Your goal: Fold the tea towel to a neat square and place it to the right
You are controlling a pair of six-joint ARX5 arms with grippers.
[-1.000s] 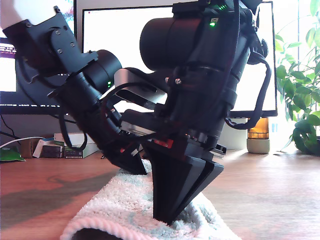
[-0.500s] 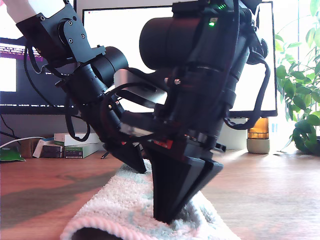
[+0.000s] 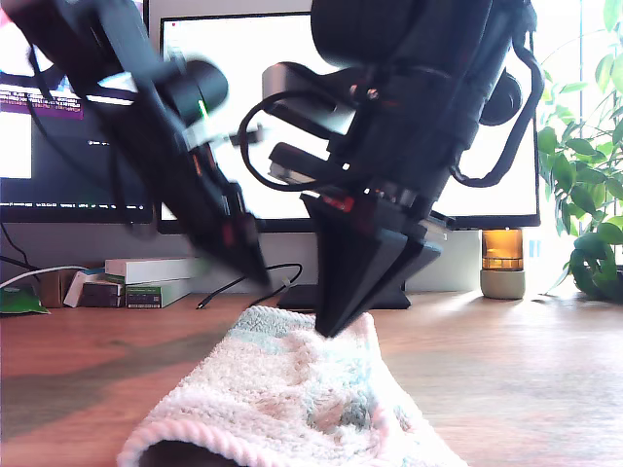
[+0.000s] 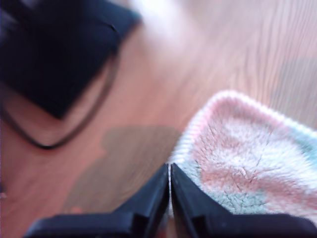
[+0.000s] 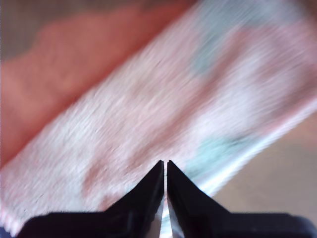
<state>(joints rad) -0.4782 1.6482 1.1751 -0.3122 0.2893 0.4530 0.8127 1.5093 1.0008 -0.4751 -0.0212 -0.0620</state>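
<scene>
Two grippers and one towel on a wooden table, listed view by view.

**Exterior view**
- My first gripper [image 3: 326, 331]: sharp, mid-frame, pointing down. Its jaws are pressed together and the tip hangs clear above the towel [image 3: 282, 389]. No cloth is seen between them.
- Towel: pale pink and off-white with blue-green patches. It lies on the table [image 3: 506, 370] and spreads toward the camera, with a corded pink rim at the near end.
- My second gripper [image 3: 261, 280]: blurred, towards the exterior view's left of my first gripper. Its tip hangs clear above the table, just beyond the towel's far edge.
- Behind both grippers: a lit monitor [image 3: 263, 39]. Stacked boxes [image 3: 146, 282] lie beyond my second gripper. A plant [image 3: 584, 195] is well apart from both, at the exterior view's right.

**First wrist view**
- My first gripper [image 4: 170, 168]: jaws together, only a hairline between them.
- Towel [image 4: 247, 163]: its rounded corner lies just beside the tips.
- Bare table [image 4: 223, 49] lies beyond the tips, and farther off are a dark object [image 4: 54, 59] and a cable [image 4: 74, 134].

**Second wrist view**
- My second gripper [image 5: 165, 162]: jaws closed, nothing seen between them.
- Towel [image 5: 173, 99]: blurred, running as a band directly past the tips.
- Table [image 5: 59, 74]: visible beyond the towel.
</scene>
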